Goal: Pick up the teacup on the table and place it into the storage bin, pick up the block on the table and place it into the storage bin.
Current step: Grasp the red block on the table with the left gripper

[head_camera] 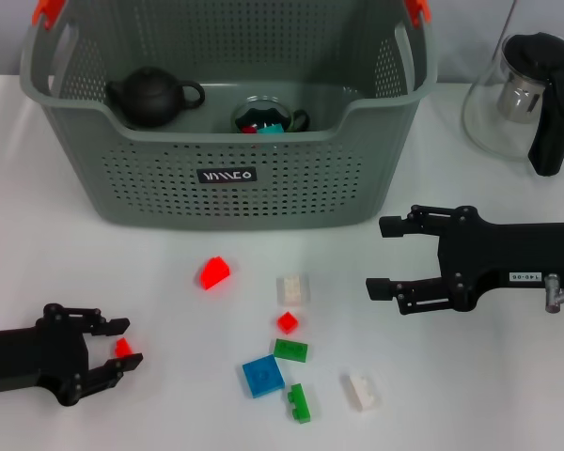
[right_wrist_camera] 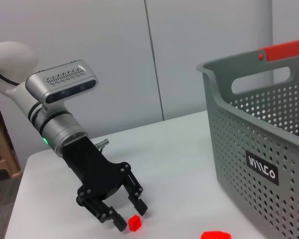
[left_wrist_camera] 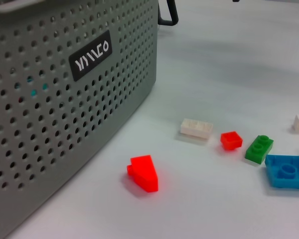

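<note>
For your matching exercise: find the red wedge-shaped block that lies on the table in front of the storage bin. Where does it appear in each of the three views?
Head view: the red wedge block lies on the table just below the storage bin.
Left wrist view: it lies low in the middle, beside the bin wall.
Right wrist view: only its top shows at the bottom edge.
Shared landmark: the bin's black label.

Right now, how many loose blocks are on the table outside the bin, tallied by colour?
Red: 3 — wedge, small one, one between the left gripper fingers
Green: 2
White: 2
Blue: 1
Total: 8
</note>
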`<state>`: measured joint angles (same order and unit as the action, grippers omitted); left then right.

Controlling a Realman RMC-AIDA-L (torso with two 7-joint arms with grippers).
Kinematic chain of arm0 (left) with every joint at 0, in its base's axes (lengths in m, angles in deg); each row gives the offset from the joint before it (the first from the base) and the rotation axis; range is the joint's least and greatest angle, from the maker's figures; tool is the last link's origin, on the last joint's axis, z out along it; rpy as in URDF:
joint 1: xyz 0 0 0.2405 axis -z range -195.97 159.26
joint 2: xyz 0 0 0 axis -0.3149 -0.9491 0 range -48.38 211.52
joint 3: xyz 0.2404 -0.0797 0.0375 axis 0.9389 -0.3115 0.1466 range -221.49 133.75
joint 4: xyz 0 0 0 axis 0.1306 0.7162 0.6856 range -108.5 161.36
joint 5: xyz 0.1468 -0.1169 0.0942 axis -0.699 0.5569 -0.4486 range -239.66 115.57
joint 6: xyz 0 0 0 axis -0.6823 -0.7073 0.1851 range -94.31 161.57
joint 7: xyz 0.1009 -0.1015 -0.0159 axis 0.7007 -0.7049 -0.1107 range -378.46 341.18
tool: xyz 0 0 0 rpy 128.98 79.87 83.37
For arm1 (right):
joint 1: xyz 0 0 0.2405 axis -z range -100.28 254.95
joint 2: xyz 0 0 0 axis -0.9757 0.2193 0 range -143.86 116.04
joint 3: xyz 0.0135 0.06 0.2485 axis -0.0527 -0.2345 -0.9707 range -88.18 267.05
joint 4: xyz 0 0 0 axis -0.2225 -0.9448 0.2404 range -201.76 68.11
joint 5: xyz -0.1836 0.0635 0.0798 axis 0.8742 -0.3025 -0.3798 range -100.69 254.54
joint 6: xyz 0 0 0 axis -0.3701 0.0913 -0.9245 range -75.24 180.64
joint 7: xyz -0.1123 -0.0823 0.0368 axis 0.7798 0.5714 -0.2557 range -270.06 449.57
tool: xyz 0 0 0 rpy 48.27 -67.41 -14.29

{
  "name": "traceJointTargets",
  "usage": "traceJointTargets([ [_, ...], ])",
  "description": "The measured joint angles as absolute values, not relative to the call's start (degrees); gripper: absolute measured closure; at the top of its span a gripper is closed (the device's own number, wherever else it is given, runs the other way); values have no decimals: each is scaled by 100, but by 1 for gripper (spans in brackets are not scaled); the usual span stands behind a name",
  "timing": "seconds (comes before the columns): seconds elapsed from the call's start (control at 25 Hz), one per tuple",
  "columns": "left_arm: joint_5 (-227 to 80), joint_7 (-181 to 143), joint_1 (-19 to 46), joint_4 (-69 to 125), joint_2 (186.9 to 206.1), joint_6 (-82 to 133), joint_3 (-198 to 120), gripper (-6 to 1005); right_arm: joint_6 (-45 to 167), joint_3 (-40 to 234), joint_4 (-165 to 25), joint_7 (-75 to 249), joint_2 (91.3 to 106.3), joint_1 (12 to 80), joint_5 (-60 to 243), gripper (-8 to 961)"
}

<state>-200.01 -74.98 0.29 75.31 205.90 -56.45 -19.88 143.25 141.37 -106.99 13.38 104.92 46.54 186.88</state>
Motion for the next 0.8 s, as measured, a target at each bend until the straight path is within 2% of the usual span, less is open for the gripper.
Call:
traceJointTargets([
  [0.24, -20138, -7547, 41, 7543, 20581, -5644, -1982, 504, 14334, 14139, -10699, 1338, 10492, 4658, 18687, 43],
  [0.6, -20137, -7604, 68, 7570, 20571, -5683, -2038, 746, 14370, 14138, -10699, 1338, 10492, 4678, 18688, 43],
  [0.8, -20136, -7691, 83, 7573, 20567, -5681, -2052, 787, 14370, 14142, -10699, 1338, 10492, 4699, 18687, 43],
])
